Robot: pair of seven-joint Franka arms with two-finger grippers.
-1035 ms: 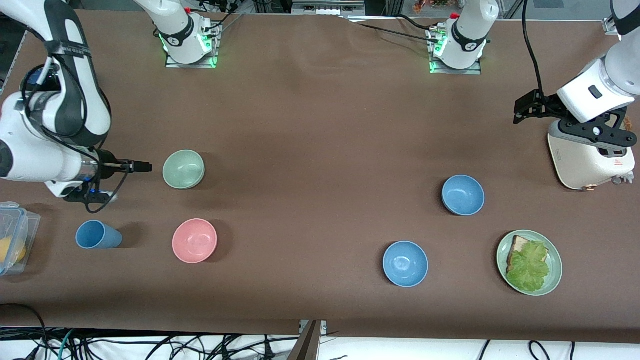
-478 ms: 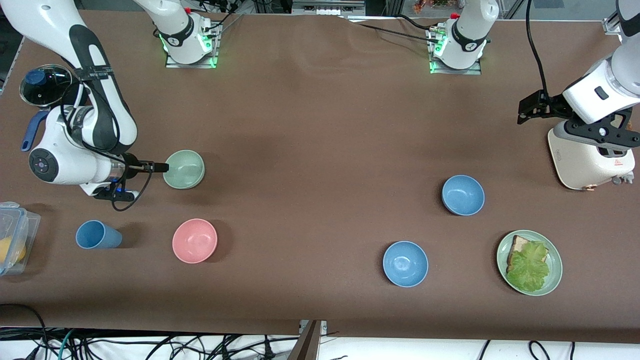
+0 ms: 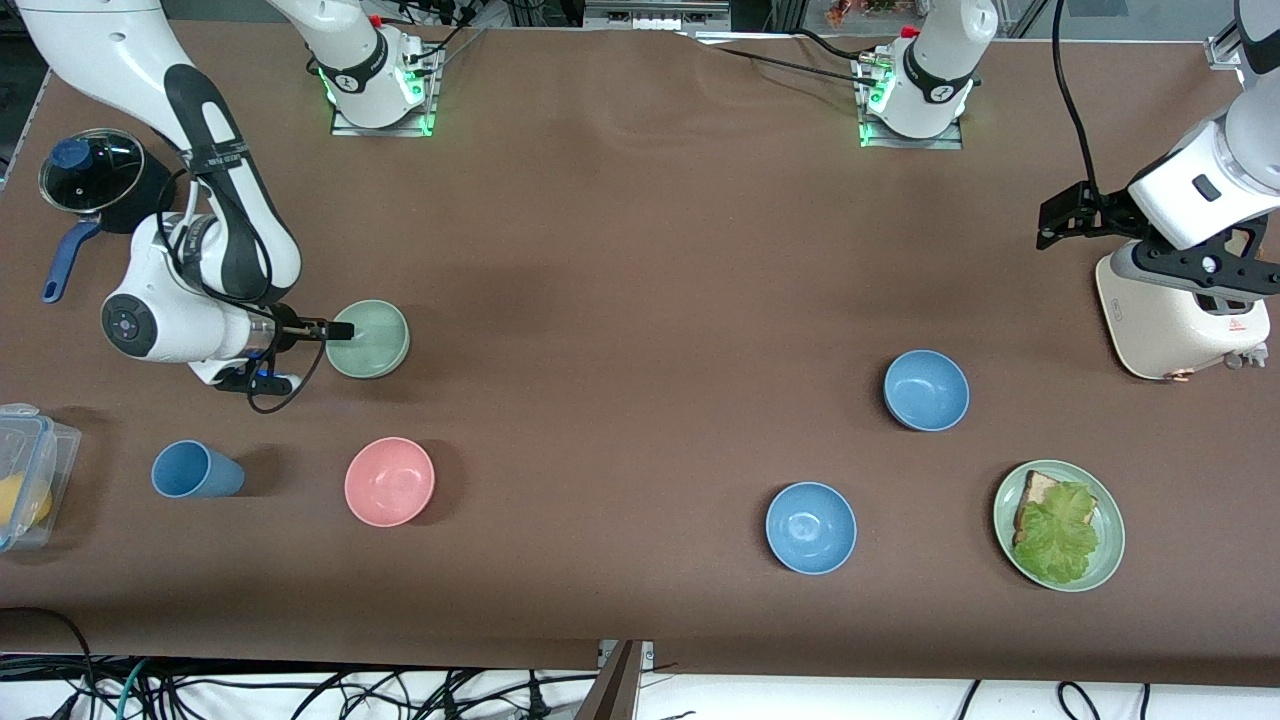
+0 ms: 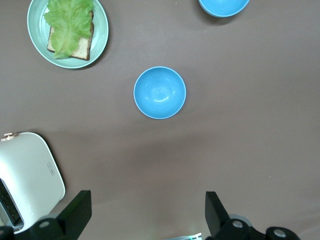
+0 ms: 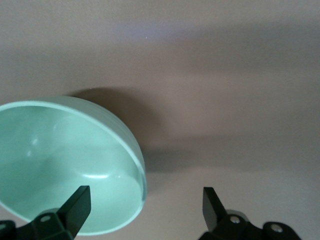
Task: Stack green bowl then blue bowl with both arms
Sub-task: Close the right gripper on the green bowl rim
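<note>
The pale green bowl (image 3: pixel 375 340) (image 5: pixel 65 160) sits upright on the brown table toward the right arm's end. My right gripper (image 3: pixel 340 330) (image 5: pixel 145 205) is open and low at the bowl's rim. One finger is over the inside of the bowl and the other is outside it, with the rim between them. Two matching blue bowls stand toward the left arm's end, one blue bowl (image 3: pixel 926 390) (image 4: pixel 160 93) farther from the front camera than the second blue bowl (image 3: pixel 811 528) (image 4: pixel 224 6). My left gripper (image 3: pixel 1062 215) (image 4: pixel 147 210) hangs open and empty over bare table beside the toaster.
A pink bowl (image 3: pixel 390 481) and a blue cup (image 3: pixel 195 470) stand nearer the front camera than the green bowl. A lidded pot (image 3: pixel 95 175) and a plastic box (image 3: pixel 25 480) sit at the right arm's end. A toaster (image 3: pixel 1180 320) and a plate of bread and lettuce (image 3: pixel 1105 560) sit at the left arm's end.
My right gripper has travelled across to the green bowl and now straddles its rim. The left gripper has barely shifted, and the bowls have not moved.
</note>
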